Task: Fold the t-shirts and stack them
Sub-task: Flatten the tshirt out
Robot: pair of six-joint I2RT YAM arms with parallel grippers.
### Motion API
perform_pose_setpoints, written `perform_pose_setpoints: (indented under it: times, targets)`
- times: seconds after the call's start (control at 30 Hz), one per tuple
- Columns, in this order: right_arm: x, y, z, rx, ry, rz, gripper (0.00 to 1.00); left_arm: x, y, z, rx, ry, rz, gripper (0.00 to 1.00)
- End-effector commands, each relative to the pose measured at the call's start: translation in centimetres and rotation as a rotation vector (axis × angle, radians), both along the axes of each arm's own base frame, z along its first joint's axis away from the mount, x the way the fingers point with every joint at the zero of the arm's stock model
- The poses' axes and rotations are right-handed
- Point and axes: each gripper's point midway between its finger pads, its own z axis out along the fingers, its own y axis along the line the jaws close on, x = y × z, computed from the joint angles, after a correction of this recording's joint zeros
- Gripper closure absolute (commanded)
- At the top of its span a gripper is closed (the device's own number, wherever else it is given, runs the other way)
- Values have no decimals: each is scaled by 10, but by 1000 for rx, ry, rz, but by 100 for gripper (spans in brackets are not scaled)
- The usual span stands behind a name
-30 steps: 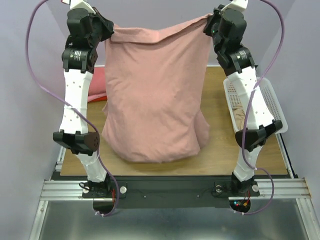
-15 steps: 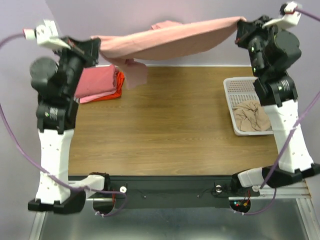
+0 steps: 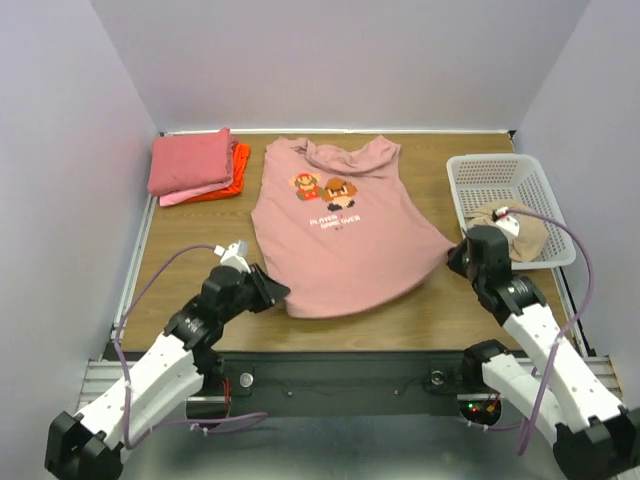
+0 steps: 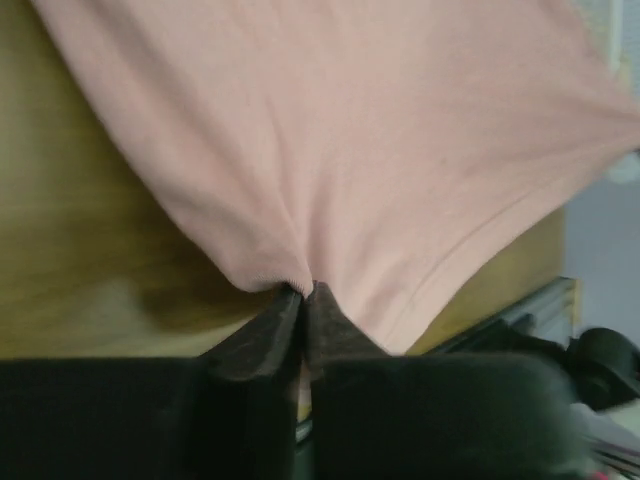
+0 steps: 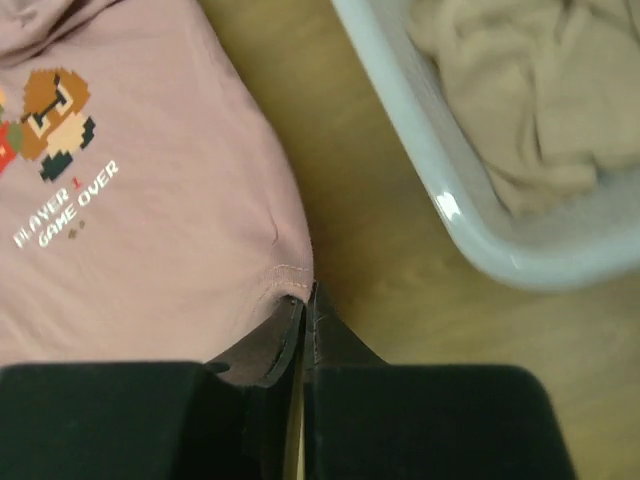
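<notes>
The dusty-pink t-shirt is spread out over the wooden table, its near end still held in the air, pixel-character print and white text facing up, neck toward the back. My left gripper is low at the shirt's near-left hem corner and shut on the cloth, which bunches at the fingertips. My right gripper is shut on the near-right hem corner, where the stitched edge meets the jaws. Folded coral-pink and pale-pink shirts are stacked at the back left over an orange-red one.
A white lattice basket stands at the right and holds a crumpled beige shirt. Its rim lies close beside my right gripper. The spread shirt's lower hem is held up near the table's front edge.
The shirt hung in the air between both raised grippers. It was swung out toward the back. It is now being laid down on the table, with both arms lowered to the near corners.
</notes>
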Motion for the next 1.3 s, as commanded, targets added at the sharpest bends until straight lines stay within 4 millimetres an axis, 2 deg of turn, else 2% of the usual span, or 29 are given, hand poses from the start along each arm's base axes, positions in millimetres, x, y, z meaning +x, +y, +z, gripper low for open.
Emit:
perform_pose_setpoints:
  times: [0.0,0.03,0.07,0.1,0.13,0.2,0.27,0.3,0.33,0.37,0.43,0.47,0.53,0.57,0.6,0.67,0.7,0.73,0.77,0.8,0.87,0.9,0.93,1.0,1.07,1.1,1.17,1.2,1.27]
  targets:
    - [-31,-17,-5,113,5,-159,85,-30,-27,7,-203,38,-35,60]
    - [-38,-19,-10,111,26,-167,63,-36,-30,3,-209,54,-48,40]
    - [-43,-19,-15,111,49,-168,52,-45,-34,1,-208,67,-74,2]
    - [-49,-21,-18,108,78,-175,40,-47,-31,4,-199,72,-58,1]
    - [-51,-21,-16,111,79,-172,21,-48,-30,9,-190,67,-57,1]
    - [-51,-17,-5,125,73,-148,0,-44,-25,33,-158,27,-36,1]
    - [-51,-7,6,151,66,-92,0,-40,-21,52,-141,-14,-22,1]
    - [-50,-4,10,148,65,-66,0,-33,-16,68,-124,-46,13,1]
    - [-48,-1,20,150,48,-43,0,-28,-13,73,-101,-67,23,1]
    - [-48,3,22,147,54,-18,0,-25,-12,77,-83,-77,36,1]
    - [-42,21,20,151,76,94,0,-7,-9,82,-14,-100,80,1]
    - [-35,41,16,187,90,192,0,7,-14,85,23,-110,97,1]
    - [-33,65,-1,234,135,304,0,24,-20,84,71,-113,113,1]
    - [-40,81,-21,260,191,359,0,34,-23,84,114,-132,107,1]
    - [-35,90,-35,255,221,375,0,55,-28,84,164,-133,145,2]
    - [-37,100,-57,214,280,379,0,80,-29,83,222,-123,189,2]
    - [-39,107,-65,163,295,376,0,97,-35,64,294,-98,172,2]
    - [-39,111,-79,128,343,375,0,114,-42,76,279,-108,173,2]
    - [-39,114,-84,110,360,372,0,124,-45,71,286,-90,157,2]
    - [-38,116,-87,103,368,354,0,147,-50,58,284,-62,115,2]
    - [-36,114,-99,88,401,324,0,165,-50,40,283,-18,103,2]
    - [-33,108,-108,60,419,282,0,177,-45,14,310,35,104,2]
    - [-32,104,-113,46,427,253,0,183,-48,10,312,47,91,2]
    - [-27,96,-122,6,440,203,0,185,-50,-15,346,99,73,2]
    - [-21,90,-127,-29,445,164,0,182,-51,-29,342,117,54,2]
    - [-19,91,-134,-46,467,157,0,175,-52,-42,341,142,37,2]
    - [-14,91,-141,-63,484,147,0,166,-48,-55,348,171,38,2]
    - [-12,90,-150,-88,511,151,0,152,-40,-70,364,206,43,2]
    - [-7,92,-157,-109,529,155,0,134,-33,-84,372,252,43,2]
